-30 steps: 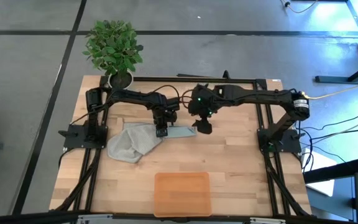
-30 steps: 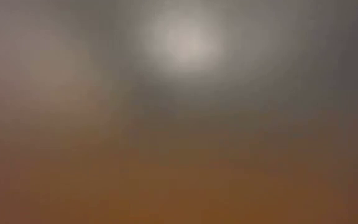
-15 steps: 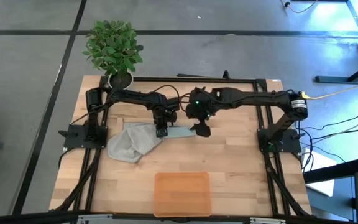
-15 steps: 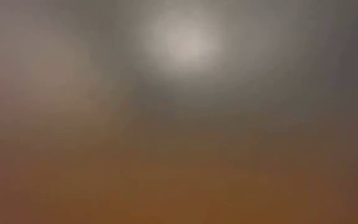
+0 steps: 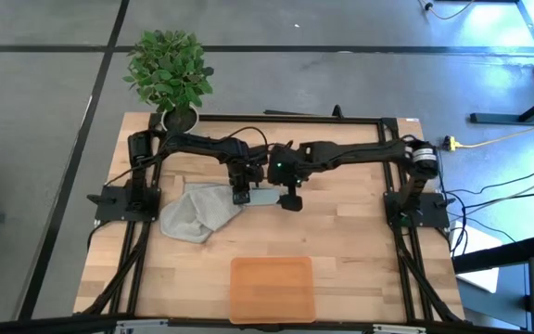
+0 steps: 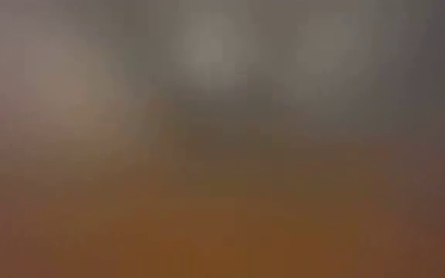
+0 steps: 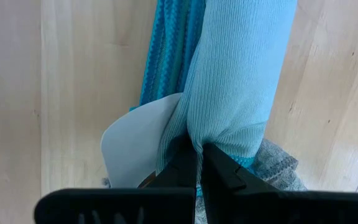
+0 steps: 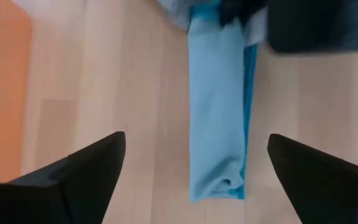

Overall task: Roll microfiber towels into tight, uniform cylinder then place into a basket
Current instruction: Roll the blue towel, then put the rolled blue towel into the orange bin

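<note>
The pale blue towel [image 5: 265, 197] lies on the table as a narrow rolled strip, running left to right; it also shows in the right wrist view [image 8: 219, 106]. My left gripper [image 5: 240, 195] is shut on its left end. My right gripper [image 5: 291, 199] is open over the strip's right end, one finger on each side of it [image 8: 196, 140], touching nothing. The grey towel [image 5: 197, 211] lies crumpled on the table just left of the blue one. The orange tray [image 5: 272, 288] sits near the front edge. My left gripper pinches the blue towel's left end [image 7: 194, 142] between its two shut fingers [image 7: 225, 171], where the cloth is gathered into folds. The fingers come from above, pointing down. The rest of the strip lies on the table, and a white label [image 7: 135, 143] sticks out beside the hold.
A potted plant [image 5: 170, 70] stands at the far left corner. Black frame rails [image 5: 341, 121] run along the far and side edges. The low view is fully blurred. Bare wood lies between the towels and the tray.
My right gripper has moved toward the table's left and slightly toward the near edge, coming over the blue strip's right end. My left gripper and both towels have stayed where they were.
</note>
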Controlling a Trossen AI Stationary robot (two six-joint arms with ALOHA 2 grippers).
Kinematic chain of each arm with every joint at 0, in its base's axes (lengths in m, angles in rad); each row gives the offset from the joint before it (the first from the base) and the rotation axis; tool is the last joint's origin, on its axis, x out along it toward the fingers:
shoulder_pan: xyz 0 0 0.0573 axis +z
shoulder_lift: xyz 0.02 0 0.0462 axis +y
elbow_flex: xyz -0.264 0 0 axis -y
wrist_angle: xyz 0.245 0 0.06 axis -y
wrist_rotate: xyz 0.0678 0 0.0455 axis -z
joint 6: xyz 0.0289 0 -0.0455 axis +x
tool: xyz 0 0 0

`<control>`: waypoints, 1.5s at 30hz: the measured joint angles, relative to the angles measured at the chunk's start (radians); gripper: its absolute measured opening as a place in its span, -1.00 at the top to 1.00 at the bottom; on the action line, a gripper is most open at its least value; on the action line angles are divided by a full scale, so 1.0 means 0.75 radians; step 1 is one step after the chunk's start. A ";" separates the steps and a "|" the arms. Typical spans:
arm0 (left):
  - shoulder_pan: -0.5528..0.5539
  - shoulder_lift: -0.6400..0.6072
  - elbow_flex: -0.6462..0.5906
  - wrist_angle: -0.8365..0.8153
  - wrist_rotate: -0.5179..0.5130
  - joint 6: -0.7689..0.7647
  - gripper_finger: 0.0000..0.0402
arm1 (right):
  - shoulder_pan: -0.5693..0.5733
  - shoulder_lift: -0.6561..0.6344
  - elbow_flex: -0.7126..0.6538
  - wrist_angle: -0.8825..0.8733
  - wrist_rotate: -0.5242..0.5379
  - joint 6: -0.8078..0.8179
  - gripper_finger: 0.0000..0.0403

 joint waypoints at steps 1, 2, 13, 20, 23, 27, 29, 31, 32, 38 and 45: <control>-0.001 0.000 0.000 0.000 0.000 0.000 1.00 | 0.001 0.021 0.000 0.000 0.000 0.000 -0.97; -0.001 0.000 0.000 0.000 0.000 0.000 1.00 | 0.001 0.038 -0.001 -0.001 0.000 0.000 -0.98; 0.000 0.000 0.000 0.000 0.000 0.000 1.00 | 0.000 0.173 0.000 0.096 0.002 -0.074 -0.98; 0.000 0.000 0.000 0.000 0.000 0.000 1.00 | 0.000 0.237 0.000 0.140 0.022 -0.146 -0.98; -0.001 0.000 0.000 0.000 0.000 0.000 1.00 | -0.002 0.256 0.000 0.150 0.060 -0.148 -0.98; 0.001 0.000 0.000 0.000 0.005 0.000 1.00 | -0.003 0.300 0.000 0.171 0.075 -0.150 -0.98; 0.001 0.000 -0.001 0.005 0.006 0.000 1.00 | -0.001 0.323 0.000 0.185 0.075 -0.151 -0.98; 0.001 0.000 -0.001 0.005 0.005 0.001 1.00 | 0.000 0.345 0.000 0.196 0.074 -0.154 -0.98; 0.001 0.000 -0.001 0.006 0.007 0.000 1.00 | 0.000 0.353 0.003 0.196 0.067 -0.152 -0.98; 0.001 0.000 -0.001 0.006 0.008 0.000 1.00 | -0.001 0.358 0.005 0.194 0.080 -0.155 -0.98; 0.001 0.000 0.000 0.006 0.007 0.000 1.00 | -0.001 0.360 0.004 0.195 0.089 -0.154 -0.98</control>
